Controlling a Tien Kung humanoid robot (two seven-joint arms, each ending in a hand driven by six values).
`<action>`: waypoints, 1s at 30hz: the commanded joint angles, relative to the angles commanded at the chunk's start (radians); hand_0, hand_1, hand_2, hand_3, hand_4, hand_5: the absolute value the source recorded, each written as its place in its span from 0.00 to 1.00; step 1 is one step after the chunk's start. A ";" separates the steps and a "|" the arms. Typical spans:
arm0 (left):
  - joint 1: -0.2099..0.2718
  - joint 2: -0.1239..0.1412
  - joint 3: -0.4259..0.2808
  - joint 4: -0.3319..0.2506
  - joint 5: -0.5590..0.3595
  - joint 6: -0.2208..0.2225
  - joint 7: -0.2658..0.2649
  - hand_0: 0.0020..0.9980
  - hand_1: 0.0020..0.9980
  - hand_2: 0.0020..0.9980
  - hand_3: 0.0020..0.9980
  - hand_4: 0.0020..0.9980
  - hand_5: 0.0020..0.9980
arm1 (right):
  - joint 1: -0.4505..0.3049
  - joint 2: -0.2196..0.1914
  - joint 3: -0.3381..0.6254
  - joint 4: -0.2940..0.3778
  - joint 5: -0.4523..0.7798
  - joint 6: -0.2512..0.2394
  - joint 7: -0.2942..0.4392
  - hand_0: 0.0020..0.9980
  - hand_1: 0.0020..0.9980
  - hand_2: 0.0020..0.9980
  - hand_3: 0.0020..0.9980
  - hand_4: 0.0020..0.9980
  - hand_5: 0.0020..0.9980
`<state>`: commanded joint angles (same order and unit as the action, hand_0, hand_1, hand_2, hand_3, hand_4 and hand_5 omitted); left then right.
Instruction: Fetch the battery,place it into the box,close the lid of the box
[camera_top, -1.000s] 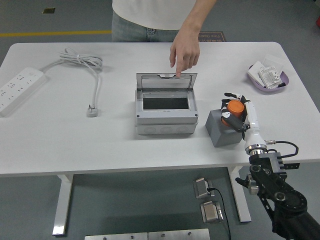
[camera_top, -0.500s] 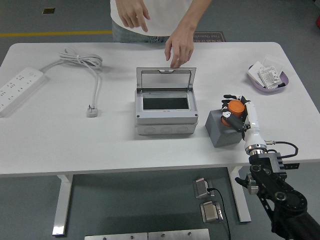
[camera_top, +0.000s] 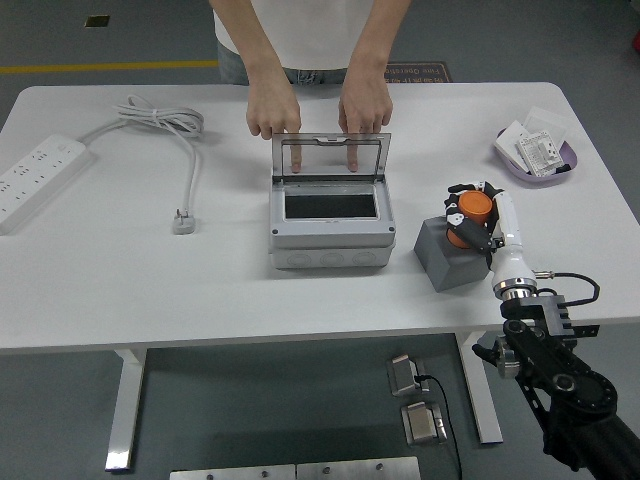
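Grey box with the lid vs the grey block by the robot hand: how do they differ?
The box is light grey, wide and hollow, with a dark opening in its top; the block is darker grey, smaller and looks solid. The box's clear lid stands open with a person's hands at it; the block has no lid. The box sits square to the table edge; the block is turned at an angle. Both rest on the table.

Box mouth unobstructed from above; person's hands behind raised lid.
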<state>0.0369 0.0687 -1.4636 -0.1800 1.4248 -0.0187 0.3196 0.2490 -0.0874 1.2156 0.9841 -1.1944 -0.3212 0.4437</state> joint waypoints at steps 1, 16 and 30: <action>0.000 0.000 0.000 0.000 0.000 0.000 0.000 0.61 0.65 0.64 0.64 0.78 0.09 | 0.001 0.000 0.000 -0.001 0.002 0.001 0.000 0.35 0.38 0.33 0.36 0.11 0.00; 0.001 -0.002 0.004 0.000 0.000 -0.002 0.001 0.61 0.65 0.64 0.64 0.78 0.09 | 0.011 -0.016 0.005 0.068 -0.053 -0.003 -0.019 0.35 0.37 0.32 0.34 0.09 0.00; 0.002 -0.001 0.002 0.000 -0.002 -0.002 0.003 0.61 0.64 0.64 0.64 0.78 0.10 | 0.092 -0.075 -0.061 0.201 -0.438 0.005 -0.241 0.30 0.34 0.32 0.33 0.10 0.00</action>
<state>0.0390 0.0677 -1.4613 -0.1800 1.4232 -0.0206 0.3225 0.3408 -0.1627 1.1548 1.1852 -1.6323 -0.3162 0.2023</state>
